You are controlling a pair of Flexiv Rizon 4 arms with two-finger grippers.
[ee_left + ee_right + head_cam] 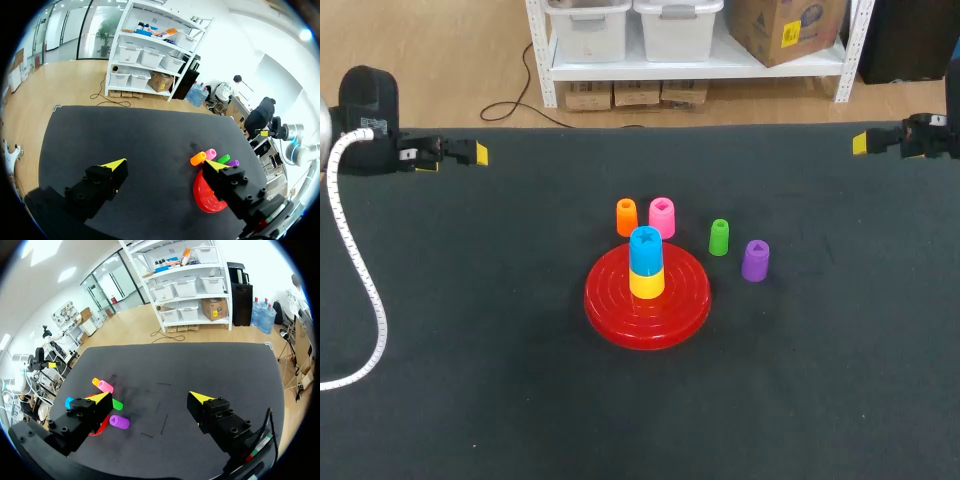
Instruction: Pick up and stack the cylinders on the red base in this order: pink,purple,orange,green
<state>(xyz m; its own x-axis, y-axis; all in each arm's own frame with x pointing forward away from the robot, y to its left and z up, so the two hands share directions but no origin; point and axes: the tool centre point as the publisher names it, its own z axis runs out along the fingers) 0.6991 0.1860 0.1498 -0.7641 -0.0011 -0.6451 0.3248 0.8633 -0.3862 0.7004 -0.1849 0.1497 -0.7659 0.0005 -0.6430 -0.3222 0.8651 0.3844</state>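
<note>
Our left gripper (pixel 165 162) and right gripper (pixel 150 396) hang at the far corners of the desk (pixel 470 380), fingers spread wide and holding nothing. Mid-desk lies the glossy, ring-ribbed red base (pixel 610 310), bearing a blue cylinder (pixel 645 250) on a yellow cylinder (pixel 646 284). Toward the far edge stand the smooth plastic orange cylinder (pixel 626 217) and pink cylinder (pixel 662 217), side by side. The green cylinder (pixel 719 237) and purple cylinder (pixel 755 260) stand toward the right edge.

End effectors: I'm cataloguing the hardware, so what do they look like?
Both the left end effector and right end effector have two blocky black fingers with bright yellow wedge tips. A white ribbed cable trails from the left arm.
</note>
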